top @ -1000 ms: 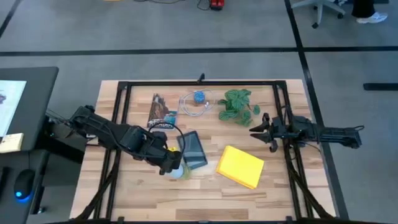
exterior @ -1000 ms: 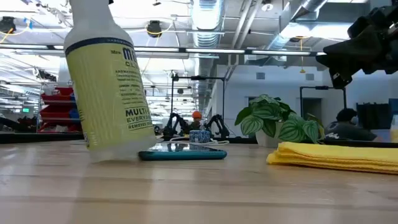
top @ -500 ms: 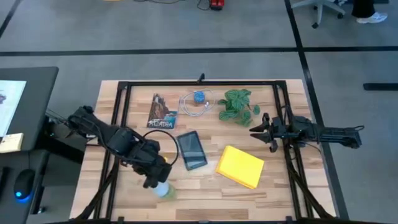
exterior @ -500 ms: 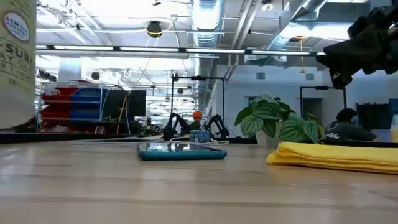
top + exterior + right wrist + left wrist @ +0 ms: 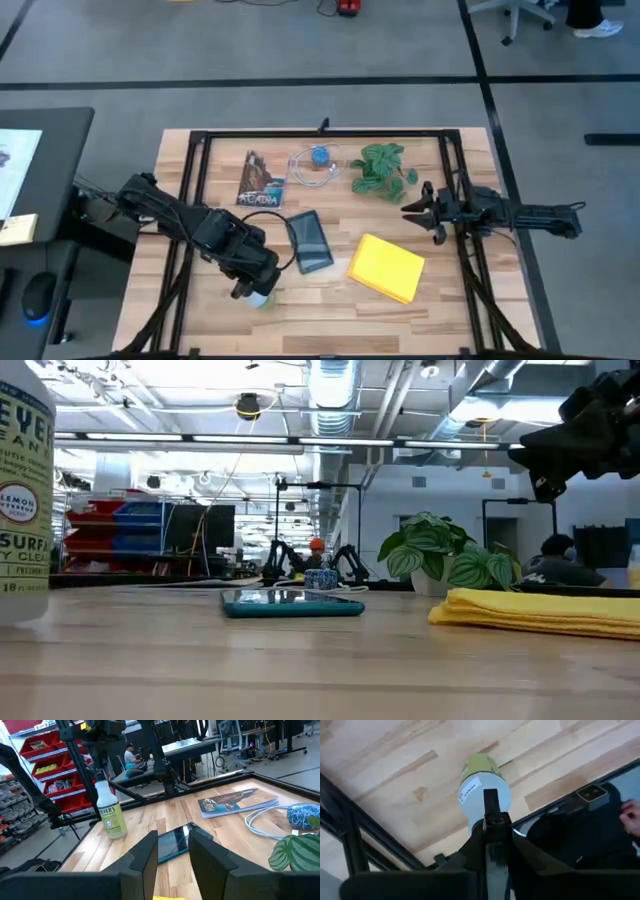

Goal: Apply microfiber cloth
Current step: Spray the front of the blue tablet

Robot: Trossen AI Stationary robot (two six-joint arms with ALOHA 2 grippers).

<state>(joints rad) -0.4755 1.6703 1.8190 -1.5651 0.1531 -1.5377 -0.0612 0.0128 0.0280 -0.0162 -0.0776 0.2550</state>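
Cloth (image 5: 386,268) flat on counter (image 5: 330,310), lower right of centre in high view, beside tablet (image 5: 310,241); left gripper (image 5: 256,290) fingers clamped on spray bottle (image 5: 110,814), lower left; right gripper (image 5: 412,212) fingers spread, right edge, above cloth.

Both arms are dark, nearly black, built from thick rounded segments joined one after the other. The left arm (image 5: 190,225) looks bulky, and a thin black cable runs loosely along it. The right arm (image 5: 520,213) is slimmer and ends in the right claw (image 5: 418,213), with two flat, dark fingers (image 5: 145,857) of matte finish and straight edges.
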